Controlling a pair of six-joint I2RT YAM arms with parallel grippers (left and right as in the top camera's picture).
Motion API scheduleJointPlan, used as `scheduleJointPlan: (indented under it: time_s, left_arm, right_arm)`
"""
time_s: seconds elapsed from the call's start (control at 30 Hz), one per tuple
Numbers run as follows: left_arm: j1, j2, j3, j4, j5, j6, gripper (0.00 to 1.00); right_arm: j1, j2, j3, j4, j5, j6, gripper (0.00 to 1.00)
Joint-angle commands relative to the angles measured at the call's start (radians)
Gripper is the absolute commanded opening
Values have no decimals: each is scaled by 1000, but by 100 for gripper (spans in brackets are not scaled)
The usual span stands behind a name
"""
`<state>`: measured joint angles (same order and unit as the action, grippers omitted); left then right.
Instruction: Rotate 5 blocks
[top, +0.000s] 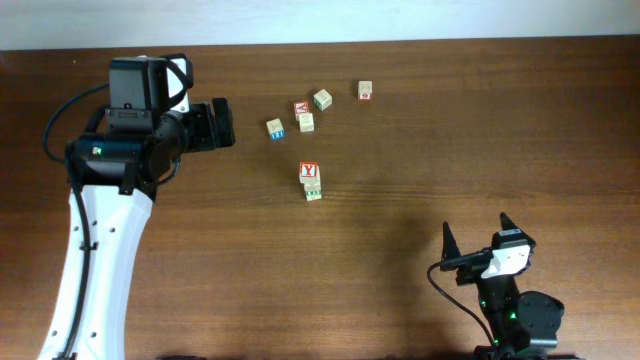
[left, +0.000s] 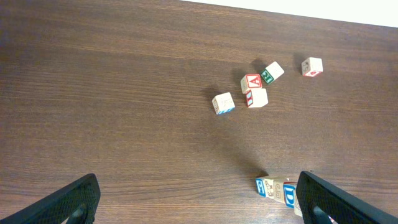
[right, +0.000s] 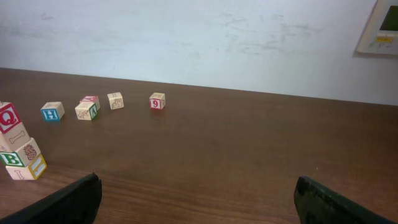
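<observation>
A short stack of blocks (top: 311, 181) stands mid-table with a red Y face on top; it appears as the stack (left: 277, 189) with blue faces in the left wrist view and as the stack (right: 17, 146) with a red Q and a green B at the right wrist view's left edge. Several loose blocks (top: 304, 115) lie behind it, among them a blue-printed block (top: 275, 128), a green-printed block (top: 322, 98) and a red 9 block (top: 365, 90). My left gripper (top: 225, 123) (left: 199, 208) hangs open, left of the loose blocks. My right gripper (top: 478, 232) (right: 199, 205) is open and holds nothing, at the front right.
The brown wooden table (top: 480, 140) ends at a pale wall along its far edge. The left arm's white link (top: 95, 260) runs down the left side. The right arm's base (top: 515, 315) sits at the front edge.
</observation>
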<state>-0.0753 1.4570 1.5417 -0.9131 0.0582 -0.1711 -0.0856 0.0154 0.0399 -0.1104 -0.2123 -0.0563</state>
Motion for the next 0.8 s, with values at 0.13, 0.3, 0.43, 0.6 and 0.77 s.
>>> scheduleJointPlan:
  time_s: [0.13,0.3,0.43,0.6,0.77]
  left_arm:
    - [2,1,-1,1,-6,13,99]
    - [2,1,-1,1,-6,13,99]
    - [2,1,-1,1,-6,13,99]
    - [2,1,-1,-8,-13,13,99]
    - [0,-59,-12,-20,-158,24,99]
  right_arm:
    - [-6,-12,-14,6,-13,1,98]
    - [-6,-12,-14,6,-13,1,98]
    - [-6,-12,-14,6,-13,1,98]
    - [-6,-12,-14,6,-13,1,98]
    - [-6,-12,-14,6,-13,1,98]
